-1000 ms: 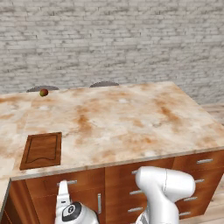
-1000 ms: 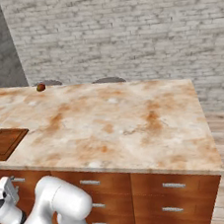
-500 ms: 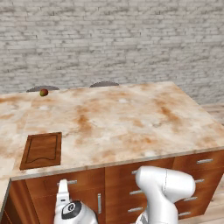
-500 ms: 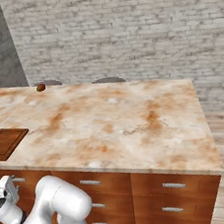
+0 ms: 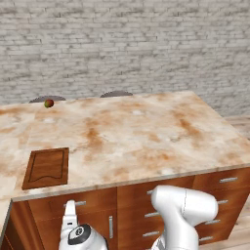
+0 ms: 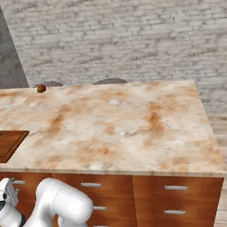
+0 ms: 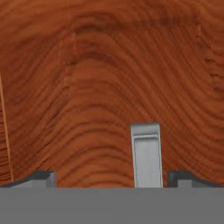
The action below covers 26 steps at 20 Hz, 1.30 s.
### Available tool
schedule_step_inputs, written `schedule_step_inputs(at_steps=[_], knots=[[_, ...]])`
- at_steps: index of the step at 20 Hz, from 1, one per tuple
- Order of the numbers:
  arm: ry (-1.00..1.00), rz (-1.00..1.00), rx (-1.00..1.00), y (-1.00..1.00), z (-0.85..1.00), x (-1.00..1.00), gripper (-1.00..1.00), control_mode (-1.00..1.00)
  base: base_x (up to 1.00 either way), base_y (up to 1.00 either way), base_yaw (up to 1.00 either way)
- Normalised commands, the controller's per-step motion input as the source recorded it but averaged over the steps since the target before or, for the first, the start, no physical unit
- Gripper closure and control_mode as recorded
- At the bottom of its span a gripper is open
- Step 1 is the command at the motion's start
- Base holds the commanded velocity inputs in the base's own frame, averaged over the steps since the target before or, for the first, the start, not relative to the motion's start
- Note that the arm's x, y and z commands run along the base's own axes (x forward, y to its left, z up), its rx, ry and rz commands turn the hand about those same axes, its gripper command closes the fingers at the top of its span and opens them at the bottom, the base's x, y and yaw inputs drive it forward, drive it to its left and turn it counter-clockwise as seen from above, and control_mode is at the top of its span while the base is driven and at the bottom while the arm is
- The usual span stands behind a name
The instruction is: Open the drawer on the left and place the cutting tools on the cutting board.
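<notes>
A white robot arm reaches down in front of a kitchen island. Its gripper [image 7: 112, 177] is spread wide and holds nothing, the two dark fingertips [image 7: 41, 177] close against the reddish wooden drawer [image 7: 109, 87] front. The silver handle [image 7: 146, 155] stands between the fingertips, nearer one of them, with bare wood all around. Above the gripper, past the front edge of the marbled tabletop [image 5: 146, 136], the dark cutting board [image 5: 47, 168] lies flat near that edge and the left corner. A small red-green fruit [image 5: 49, 103] sits far beyond, at the back edge. The tabletop's wide right side lies bare.
</notes>
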Motion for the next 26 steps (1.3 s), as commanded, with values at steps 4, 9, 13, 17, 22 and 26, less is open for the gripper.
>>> schedule_step_inputs(at_steps=[4,9,13,17,22,26], knots=[[0.00,0.00,0.00,0.00,0.00,0.00,-1.00,-1.00,0.00,0.00,0.00],[0.00,0.00,0.00,0.00,0.00,0.00,1.00,-1.00,0.00,0.00,0.00],[0.00,0.00,0.00,0.00,0.00,0.00,1.00,-1.00,0.00,0.00,0.00],[0.00,0.00,0.00,0.00,0.00,0.00,1.00,-1.00,0.00,0.00,0.00],[0.00,0.00,0.00,0.00,0.00,0.00,1.00,-1.00,0.00,0.00,0.00],[0.00,0.00,0.00,0.00,0.00,-0.12,1.00,-1.00,0.00,0.00,0.00]])
